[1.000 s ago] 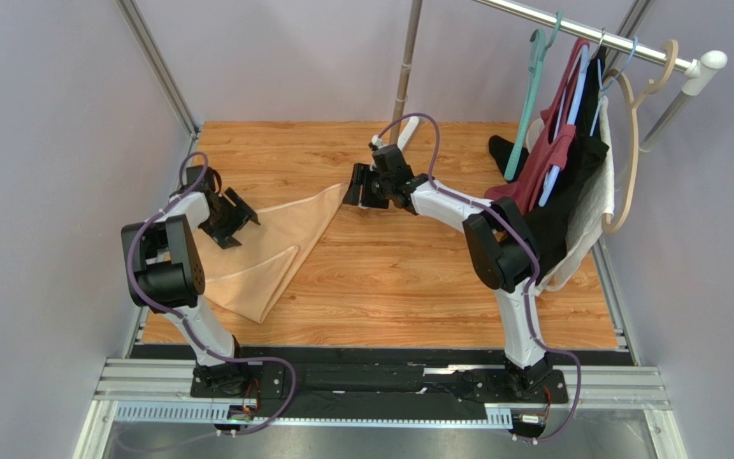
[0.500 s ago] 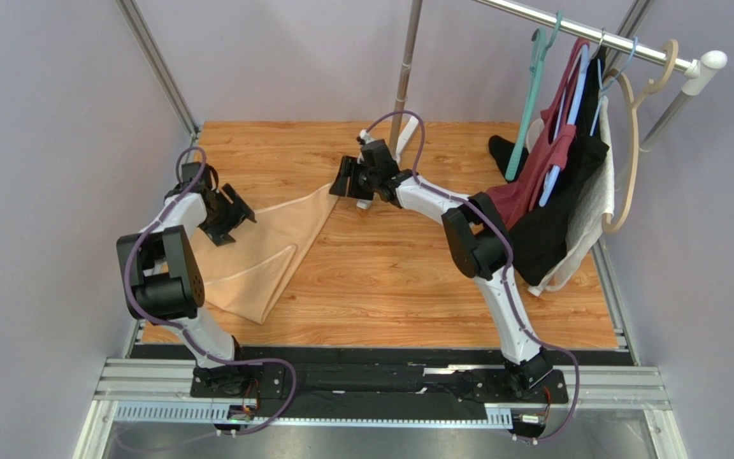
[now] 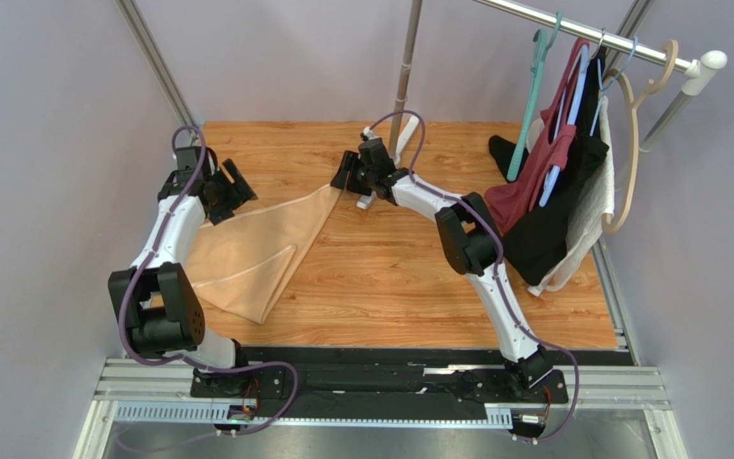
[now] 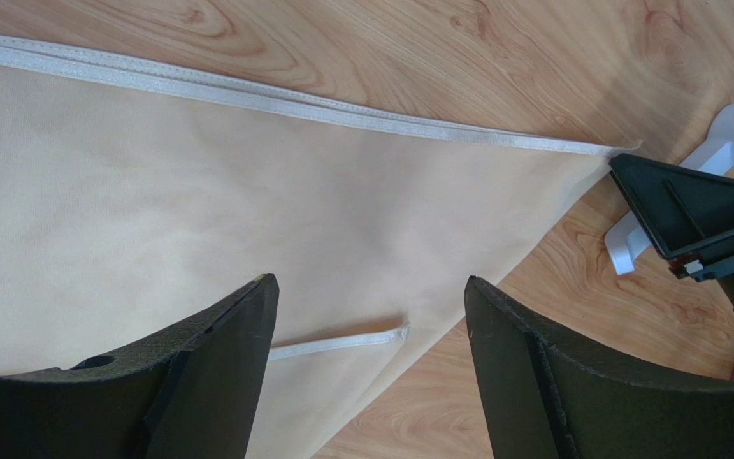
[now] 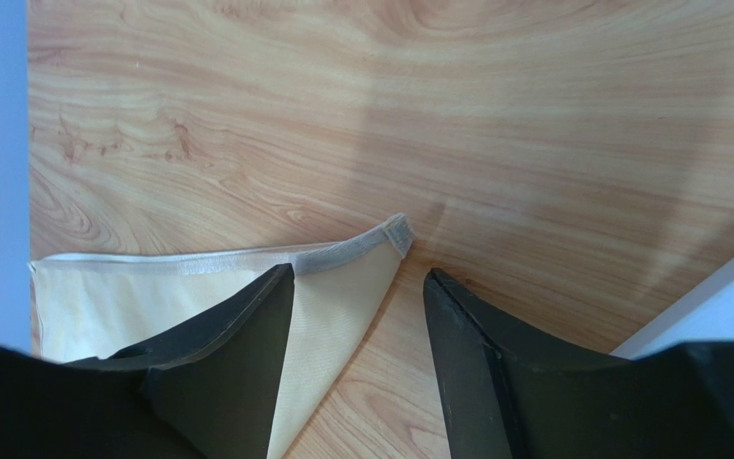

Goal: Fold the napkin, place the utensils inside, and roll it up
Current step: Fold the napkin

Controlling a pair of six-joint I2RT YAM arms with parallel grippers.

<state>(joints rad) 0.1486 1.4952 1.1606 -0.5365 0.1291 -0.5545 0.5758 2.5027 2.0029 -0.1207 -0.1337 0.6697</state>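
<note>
Wood-grain tabletop point(image 3: 390, 277) carries the napkin point(image 3: 246, 253) on its left half, one flap folded over. My left gripper point(image 4: 371, 287) hangs open above the cloth; my right gripper point(image 5: 356, 277), jaws apart, frames the far corner point(image 5: 395, 234). Folding step, I judge: next, pinch that corner cleanly.

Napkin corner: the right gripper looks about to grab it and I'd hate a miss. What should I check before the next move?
1. Right gripper open: ok.
2. Napkin corner lined up with its gap: ok.
3. Left gripper open, over the napkin: ok.
4. Pole foot clear of the right gripper: cannot tell, very close.
5. Spoon in sight: not ok, no view shows it.
</note>
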